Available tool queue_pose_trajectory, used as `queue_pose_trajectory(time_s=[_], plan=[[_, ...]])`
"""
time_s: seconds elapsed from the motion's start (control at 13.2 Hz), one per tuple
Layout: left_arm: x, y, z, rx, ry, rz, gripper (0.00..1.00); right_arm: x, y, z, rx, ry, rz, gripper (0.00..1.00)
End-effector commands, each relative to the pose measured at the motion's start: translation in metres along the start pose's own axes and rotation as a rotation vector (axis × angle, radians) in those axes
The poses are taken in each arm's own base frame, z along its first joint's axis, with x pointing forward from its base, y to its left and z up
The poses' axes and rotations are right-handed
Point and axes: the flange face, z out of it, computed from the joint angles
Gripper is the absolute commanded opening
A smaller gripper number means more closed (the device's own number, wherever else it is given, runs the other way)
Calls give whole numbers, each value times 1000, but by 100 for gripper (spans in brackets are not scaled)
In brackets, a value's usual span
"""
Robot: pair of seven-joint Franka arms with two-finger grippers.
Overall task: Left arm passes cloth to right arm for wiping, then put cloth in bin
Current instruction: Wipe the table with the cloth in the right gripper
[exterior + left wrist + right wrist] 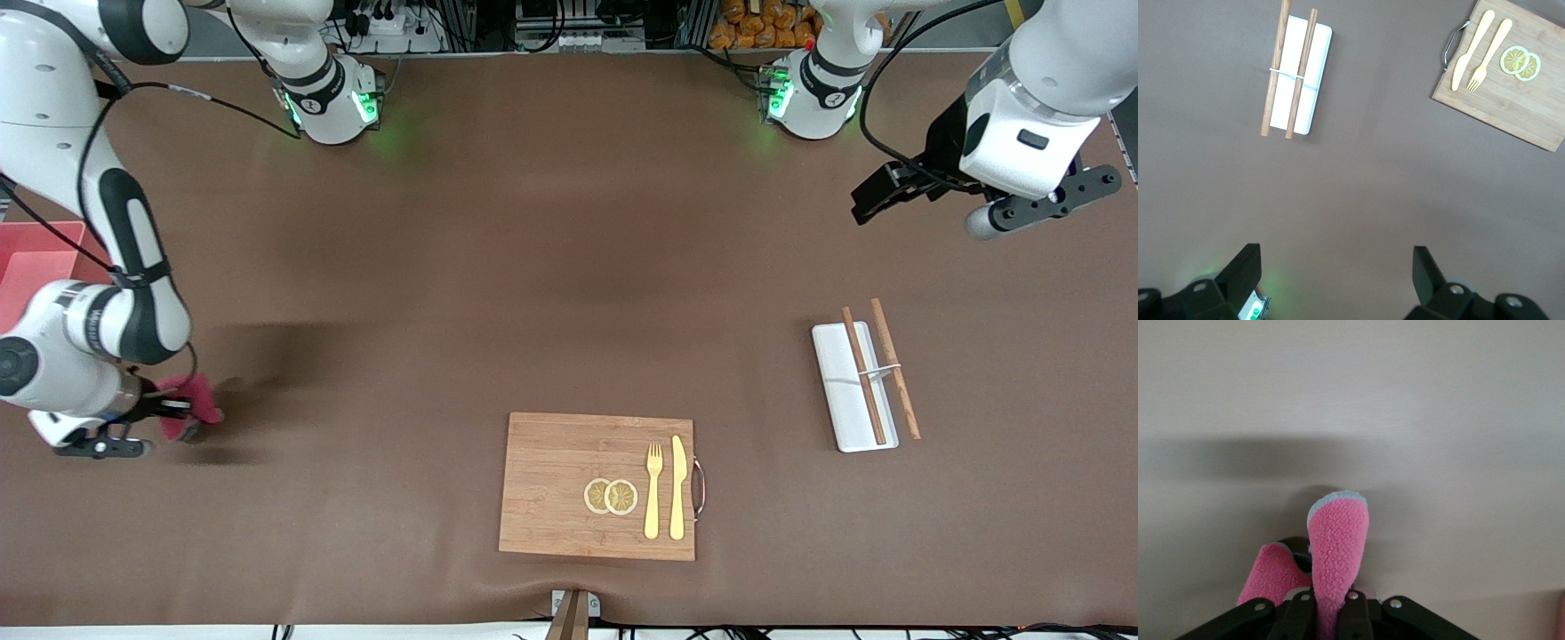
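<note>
The pink cloth (194,404) is bunched in my right gripper (174,411), low over the brown table at the right arm's end. In the right wrist view the cloth (1335,547) sticks out from between the shut fingers (1353,613). The salmon-pink bin (36,262) shows partly at the frame edge, farther from the front camera than the cloth, half hidden by the right arm. My left gripper (876,200) is open and empty, raised over the table at the left arm's end; its fingers (1245,270) stand wide apart.
A wooden cutting board (597,484) with lemon slices, a fork and a knife lies near the table's front edge. A flat white tray (849,387) with two wooden chopsticks lies toward the left arm's end.
</note>
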Motion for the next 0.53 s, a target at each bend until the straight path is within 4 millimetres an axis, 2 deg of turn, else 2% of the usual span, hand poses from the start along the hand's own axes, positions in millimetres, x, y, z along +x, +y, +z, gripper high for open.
queue_pose_trajectory(time_s=[0.0,0.08,0.15,0.38,0.46], plan=[[-7,-7,-5,21,18,13,100,9,17,-16,-68,29,-105,0],[0,-18,-7,18,21,15,100,10,7,-11,-58,40,-86,0],[7,-29,-8,17,21,39,100,12,-18,-6,-48,30,-32,0],[17,-47,-11,13,24,84,100,20,-132,-2,-28,-9,124,0],[21,-56,-13,12,27,93,100,21,-174,-7,3,-26,173,0]])
